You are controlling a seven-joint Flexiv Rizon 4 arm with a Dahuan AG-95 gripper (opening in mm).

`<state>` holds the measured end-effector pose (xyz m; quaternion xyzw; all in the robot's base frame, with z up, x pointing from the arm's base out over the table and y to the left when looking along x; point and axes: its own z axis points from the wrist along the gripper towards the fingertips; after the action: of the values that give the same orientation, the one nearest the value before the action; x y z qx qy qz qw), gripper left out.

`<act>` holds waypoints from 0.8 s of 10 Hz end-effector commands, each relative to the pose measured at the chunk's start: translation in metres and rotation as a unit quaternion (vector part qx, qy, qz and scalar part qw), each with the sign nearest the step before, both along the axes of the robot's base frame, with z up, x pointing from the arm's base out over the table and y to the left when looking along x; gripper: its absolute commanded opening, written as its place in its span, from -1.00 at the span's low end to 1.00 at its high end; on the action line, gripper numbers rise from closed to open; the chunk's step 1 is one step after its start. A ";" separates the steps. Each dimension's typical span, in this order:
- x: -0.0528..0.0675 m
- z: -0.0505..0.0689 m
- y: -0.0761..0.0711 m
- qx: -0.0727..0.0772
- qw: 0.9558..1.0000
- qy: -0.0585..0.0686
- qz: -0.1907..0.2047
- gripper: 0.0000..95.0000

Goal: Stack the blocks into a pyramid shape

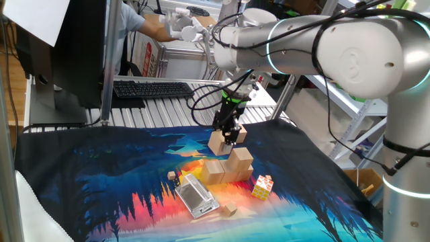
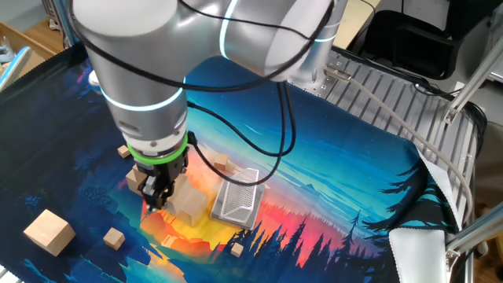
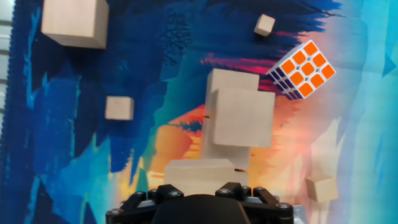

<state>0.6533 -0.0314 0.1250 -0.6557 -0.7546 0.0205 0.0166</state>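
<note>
Looking at one fixed view, I see the gripper (image 1: 230,136) pointing down, fingers clamped on a wooden block (image 1: 218,143) held above the printed cloth (image 1: 101,181) near its middle. Below it, two blocks (image 1: 215,170) sit side by side with a third block (image 1: 240,158) stacked on the right one. A puzzle cube (image 1: 263,187) and a metal mesh piece (image 1: 196,195) lie toward the near edge.

The other fixed view: the gripper (image 2: 157,191) hangs over the stack (image 2: 191,206); a spare block (image 2: 49,231) lies well apart near the cloth's lower left corner.

Hand view: held block (image 3: 199,172) between the fingers, stack (image 3: 241,117) beneath, spare block (image 3: 73,22) at the upper left corner.
</note>
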 end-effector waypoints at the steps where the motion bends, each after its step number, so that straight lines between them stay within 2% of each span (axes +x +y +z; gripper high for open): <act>1: -0.008 -0.006 -0.003 0.001 1.000 -0.006 0.002 -1.00; 5: -0.018 -0.014 -0.007 0.004 1.000 -0.014 -0.009 -1.00; 8: -0.021 -0.017 -0.008 -0.002 1.000 -0.020 -0.021 -1.00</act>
<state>0.6318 -0.0402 0.1076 -0.6728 -0.7398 0.0088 -0.0004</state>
